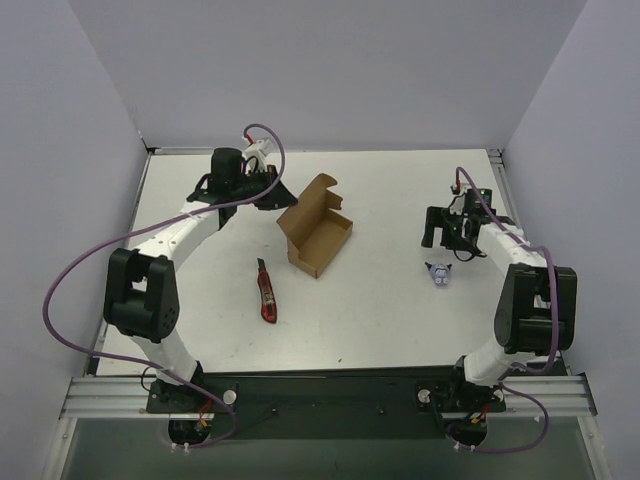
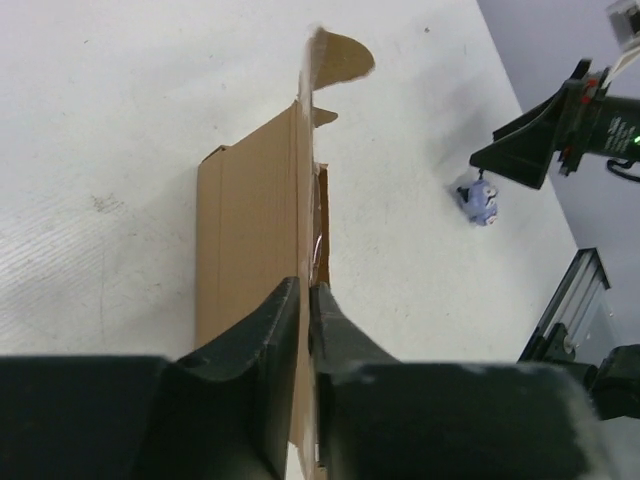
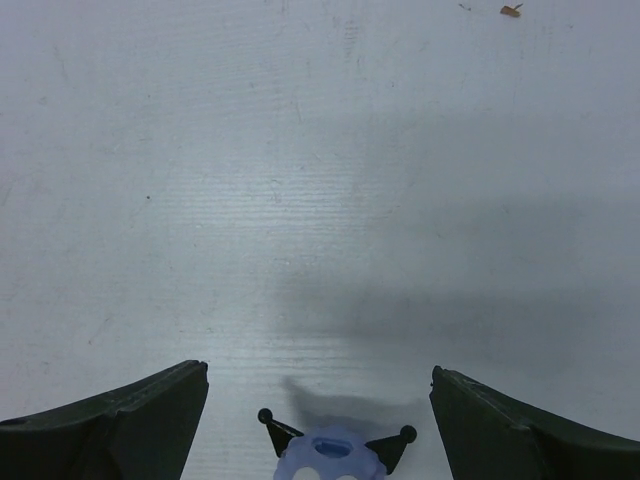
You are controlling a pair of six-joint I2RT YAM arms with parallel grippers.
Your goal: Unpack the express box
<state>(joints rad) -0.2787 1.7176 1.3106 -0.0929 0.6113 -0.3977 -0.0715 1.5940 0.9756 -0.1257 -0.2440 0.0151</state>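
The express box (image 1: 318,240) stands open on the worktop (image 1: 380,300), directly ahead of the left hand (image 2: 305,290) and well apart from the right hand (image 3: 320,368), on that hand's left. Its lid flap (image 1: 310,205) is raised, and in the top view nothing can be made out inside the tray. The fingers of the left hand are pressed almost together, and the thin cardboard of the flap is seen passing between them, so the box is judged to be pinched by its flap. The right hand is spread wide, and a small lilac figure (image 3: 335,455) lies free on the worktop just below it, between its fingers but touched by neither. A red-and-black utility knife (image 1: 266,290) lies on the worktop behind the left hand, apart from the box. From this layout the step in hand is judged to be the last part of the unpacking: the content appears to be out and the box is only steadied. For the next move, the flap should be let go with care, because the light box could be dragged along, and the right hand should be raised straight up so that the figure is not knocked.
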